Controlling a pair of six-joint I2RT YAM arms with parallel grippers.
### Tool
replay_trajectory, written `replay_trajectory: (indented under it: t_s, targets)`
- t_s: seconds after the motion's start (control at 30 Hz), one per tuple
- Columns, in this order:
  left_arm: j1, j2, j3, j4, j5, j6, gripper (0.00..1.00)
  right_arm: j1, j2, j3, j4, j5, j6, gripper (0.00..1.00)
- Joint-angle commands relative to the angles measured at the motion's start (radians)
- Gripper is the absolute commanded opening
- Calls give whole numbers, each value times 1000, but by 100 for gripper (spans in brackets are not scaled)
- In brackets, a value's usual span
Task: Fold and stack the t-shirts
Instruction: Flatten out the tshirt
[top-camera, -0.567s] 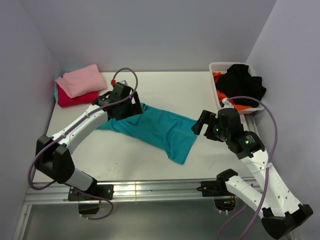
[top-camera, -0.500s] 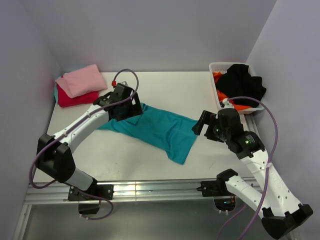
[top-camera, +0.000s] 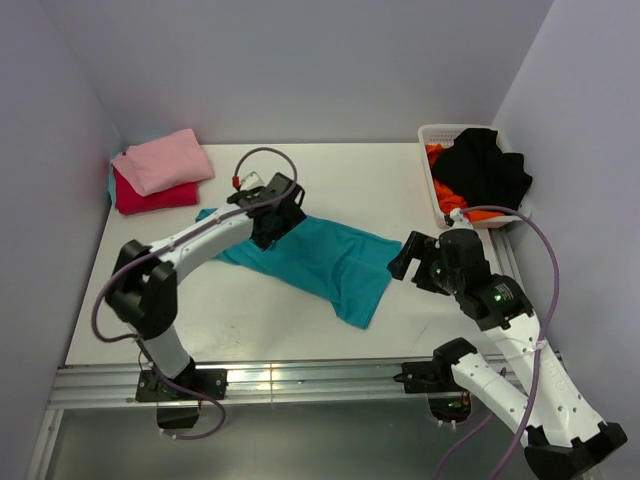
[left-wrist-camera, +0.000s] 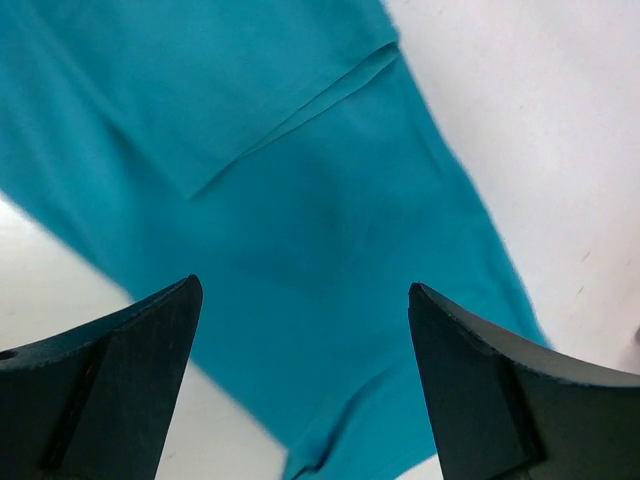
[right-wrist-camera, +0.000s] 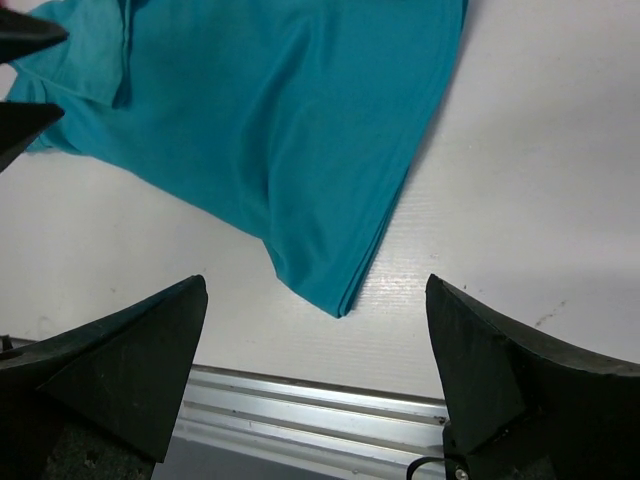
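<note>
A teal t-shirt (top-camera: 325, 258) lies as a long folded band across the middle of the white table (top-camera: 250, 320). It fills the left wrist view (left-wrist-camera: 300, 170) and the top of the right wrist view (right-wrist-camera: 280, 110). My left gripper (top-camera: 282, 215) is open and empty above the shirt's upper left part. My right gripper (top-camera: 400, 262) is open and empty just right of the shirt's right edge. A folded pink t-shirt (top-camera: 163, 160) lies on a red one (top-camera: 150, 198) at the back left. Black (top-camera: 485, 165) and orange (top-camera: 445, 185) t-shirts lie in the basket.
A white lattice basket (top-camera: 430, 135) stands at the back right corner. A metal rail (top-camera: 300, 378) runs along the table's near edge and shows in the right wrist view (right-wrist-camera: 320, 405). Grey walls close in the left, back and right sides.
My left gripper has moved right and a little toward the near edge over the shirt, uncovering its left end. My right gripper has dropped slightly toward the near edge.
</note>
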Motion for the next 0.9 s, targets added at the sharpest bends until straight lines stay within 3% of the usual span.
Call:
replay_trajectory:
  t_s: [0.0, 0.27, 0.87]
  targets:
    - [-28, 99, 108, -59, -99, -130, 91, 3, -8, 15, -31, 30, -17, 97]
    - [-32, 174, 111, -95, -119, -355, 93, 3, -38, 30, -96, 24, -13, 96]
    - [15, 167, -64, 103, -146, -454, 96, 3, -19, 27, -151, -42, -48, 96]
